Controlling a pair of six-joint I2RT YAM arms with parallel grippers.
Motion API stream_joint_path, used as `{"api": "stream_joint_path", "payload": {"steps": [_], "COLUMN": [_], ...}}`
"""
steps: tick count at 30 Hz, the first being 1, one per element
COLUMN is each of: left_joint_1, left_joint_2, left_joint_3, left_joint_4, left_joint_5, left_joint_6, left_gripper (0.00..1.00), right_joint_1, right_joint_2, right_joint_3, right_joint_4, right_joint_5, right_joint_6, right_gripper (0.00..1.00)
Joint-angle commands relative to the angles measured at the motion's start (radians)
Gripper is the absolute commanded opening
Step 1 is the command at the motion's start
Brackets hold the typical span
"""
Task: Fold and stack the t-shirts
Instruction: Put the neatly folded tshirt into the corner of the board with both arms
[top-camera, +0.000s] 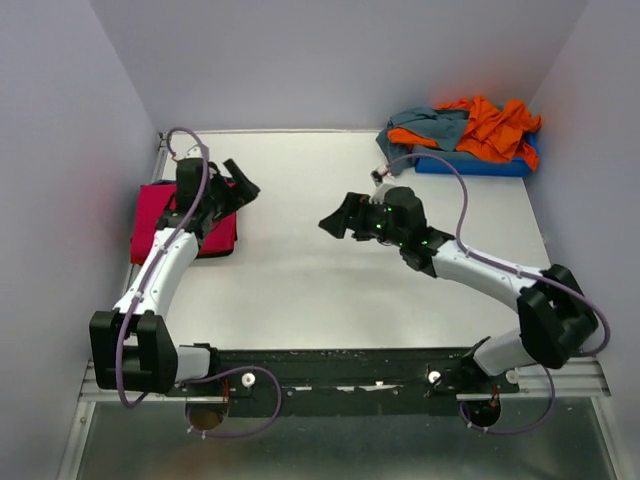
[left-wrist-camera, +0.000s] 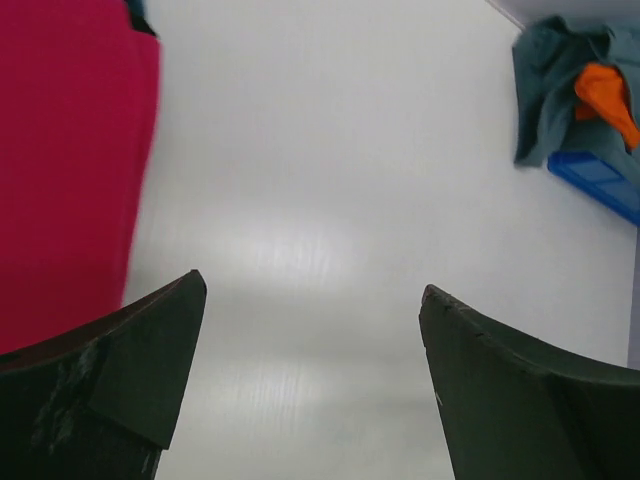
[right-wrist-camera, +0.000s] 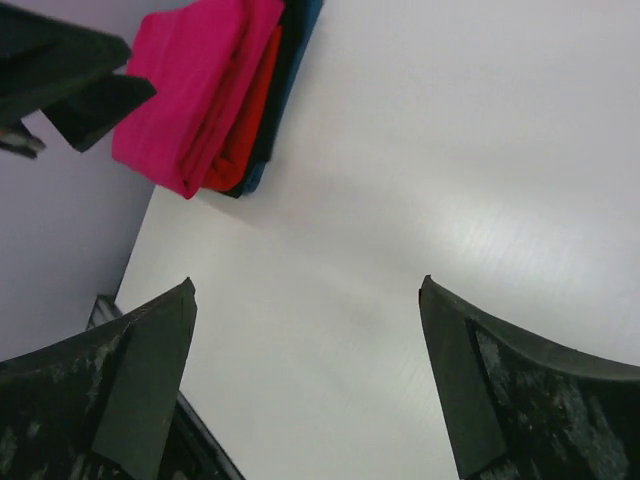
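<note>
A folded stack of t-shirts (top-camera: 152, 218) lies at the table's left edge, a magenta-pink one (right-wrist-camera: 200, 80) on top, a red one (right-wrist-camera: 250, 135) under it and a dark teal layer (right-wrist-camera: 288, 80) at the bottom. Unfolded orange (top-camera: 495, 125) and grey-teal (top-camera: 432, 122) t-shirts are heaped on the blue tray (top-camera: 480, 165) at the back right. My left gripper (top-camera: 243, 183) hovers open just right of the stack, over bare table, nothing between its fingers (left-wrist-camera: 150, 340). At mid-table my right gripper (top-camera: 335, 215) is open and empty, pointing left toward the stack.
The white table (top-camera: 300, 280) is walled on the left, back and right. A black rail (top-camera: 350, 365) runs along the near edge by the arm bases. In the left wrist view the tray (left-wrist-camera: 600, 185) and its grey-teal cloth (left-wrist-camera: 550, 90) sit far ahead.
</note>
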Motion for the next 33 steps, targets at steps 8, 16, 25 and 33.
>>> {"api": "stream_joint_path", "payload": {"steps": [8,16,25,33], "left_joint_1": [-0.425,-0.641,-0.655,-0.655], "left_joint_2": [-0.068,-0.16,-0.309,-0.339], "left_joint_3": [-0.278,-0.451,-0.581,-0.601], "left_joint_4": [0.44,0.587,0.683,0.707], "left_joint_5": [-0.198,-0.313,-0.261,-0.255], "left_joint_6": [0.077,0.286,0.294,0.304], "left_gripper": [0.99,0.99,0.99,0.99], "right_joint_1": [-0.038,-0.038,-0.038,-0.038], "right_joint_2": [-0.499,-0.879,-0.961,-0.962], "right_joint_3": [-0.354,-0.618,-0.689,-0.684], "right_joint_4": [-0.099,-0.095,-0.087,-0.098], "right_joint_5": [0.41,0.543,0.611,0.628], "right_joint_6": [-0.149,-0.207,-0.198,-0.189], "right_gripper": [1.0,1.0,1.0,1.0]}}
